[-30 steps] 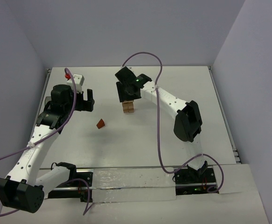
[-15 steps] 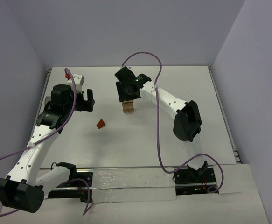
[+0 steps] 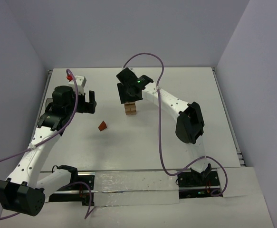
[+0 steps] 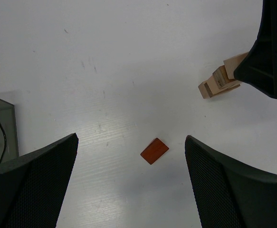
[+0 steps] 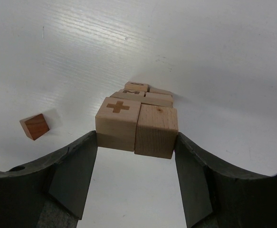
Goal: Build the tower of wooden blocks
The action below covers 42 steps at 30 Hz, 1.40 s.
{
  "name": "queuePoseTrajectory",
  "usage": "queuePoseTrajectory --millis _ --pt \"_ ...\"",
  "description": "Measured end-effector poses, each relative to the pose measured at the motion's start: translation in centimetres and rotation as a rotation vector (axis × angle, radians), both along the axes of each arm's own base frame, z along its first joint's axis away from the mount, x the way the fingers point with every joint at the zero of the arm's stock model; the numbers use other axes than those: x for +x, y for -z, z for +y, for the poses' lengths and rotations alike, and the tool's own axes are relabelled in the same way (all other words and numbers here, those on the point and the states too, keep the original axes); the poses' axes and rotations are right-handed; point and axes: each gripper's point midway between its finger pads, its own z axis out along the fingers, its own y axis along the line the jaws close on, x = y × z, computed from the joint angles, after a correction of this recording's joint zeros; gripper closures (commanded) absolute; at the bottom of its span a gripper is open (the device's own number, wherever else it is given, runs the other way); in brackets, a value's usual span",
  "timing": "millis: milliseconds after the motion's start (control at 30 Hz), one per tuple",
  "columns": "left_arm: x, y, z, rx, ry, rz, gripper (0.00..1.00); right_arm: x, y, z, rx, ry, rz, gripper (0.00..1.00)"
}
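The wood block tower (image 3: 130,110) stands at mid-table as a short stack of light-tan cubes. My right gripper (image 3: 130,99) is directly over it. In the right wrist view its jaws press from both sides on the top pair of cubes (image 5: 136,124), one marked with a plus, while lower cubes (image 5: 148,95) show behind. The reddish-brown wedge (image 3: 102,126) lies alone on the table, left of the tower. My left gripper (image 3: 91,102) hovers wide open above the wedge (image 4: 154,150), holding nothing. The tower (image 4: 219,81) sits at the upper right of that view, under the right gripper (image 4: 271,47).
A dark translucent bin (image 4: 0,128) stands at the table's left side. A white fixture with a red part (image 3: 78,80) sits on the left arm's wrist. Purple cables (image 3: 159,142) hang from both arms. The white table (image 3: 186,95) is walled on three sides.
The right arm has shifted very slightly left. The tower, the wedge and the left arm stay where they were.
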Motion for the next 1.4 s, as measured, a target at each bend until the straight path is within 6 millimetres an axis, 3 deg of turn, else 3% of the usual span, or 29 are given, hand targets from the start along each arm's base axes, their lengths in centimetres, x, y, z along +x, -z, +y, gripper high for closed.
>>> queuePoseTrajectory --millis 433,600,967,1200,1400 --pt "0.1 0.2 0.0 0.001 0.000 0.005 0.01 0.1 -0.1 0.0 0.005 0.001 -0.001 0.20" --pt "0.1 0.2 0.0 0.001 0.000 0.005 0.01 0.2 -0.1 -0.1 0.005 0.003 0.000 0.01" --pt "-0.2 0.3 -0.6 -0.009 0.040 0.015 0.01 -0.1 -0.3 0.2 0.018 -0.014 0.006 0.00" --pt "-1.1 0.9 -1.6 0.010 0.138 0.039 0.04 -1.4 -4.1 -0.5 0.067 -0.053 -0.046 0.00" --pt "-3.1 2.7 -2.1 0.114 0.310 0.123 0.13 -4.3 -8.4 -2.4 0.103 -0.168 -0.100 0.00"
